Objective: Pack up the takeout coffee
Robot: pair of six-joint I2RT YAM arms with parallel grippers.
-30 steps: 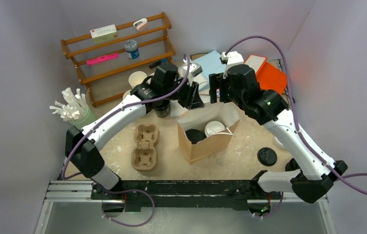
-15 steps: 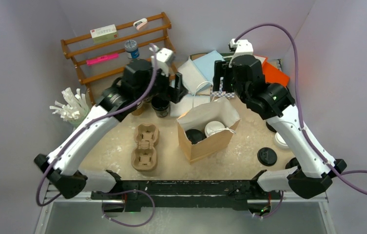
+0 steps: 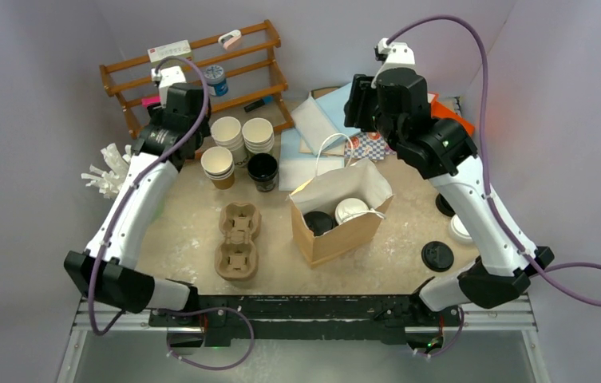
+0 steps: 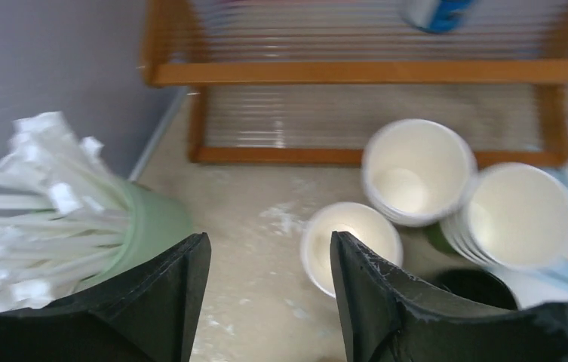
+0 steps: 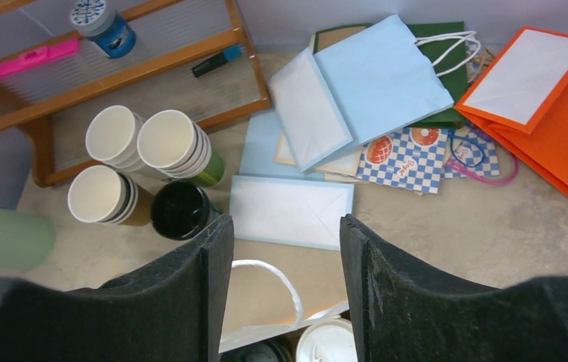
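Speckled beige tabletop (image 3: 193,231) runs back to pale lilac walls. Nearest the arm bases, a moulded pulp cup tray (image 3: 238,239) lies beside an upright kraft paper bag (image 3: 337,233), and a loose black lid (image 3: 437,255) rests on the bag's other side. Inside the bag stand a white-lidded coffee cup (image 3: 351,210) and a black-lidded coffee cup (image 3: 318,222).

The right gripper (image 5: 287,226) hangs over the bag's far rim, fingers spread and empty. In the right wrist view the bag's white handle (image 5: 265,275) loops between the 2 fingers, and the white-lidded cup sits just under them. Past the fingertips lie flat paper bags, light blue (image 5: 386,75) and orange (image 5: 544,90).

Farther back, the left gripper (image 4: 267,249) hovers with fingers released, gripping nothing. An open paper cup stack (image 4: 351,241) stands just past 1 fingertip, and a green holder of white wrapped straws (image 4: 77,226) stands beside the other. 2 more cup stacks (image 4: 418,170) come next, then the wooden rack (image 4: 356,72).
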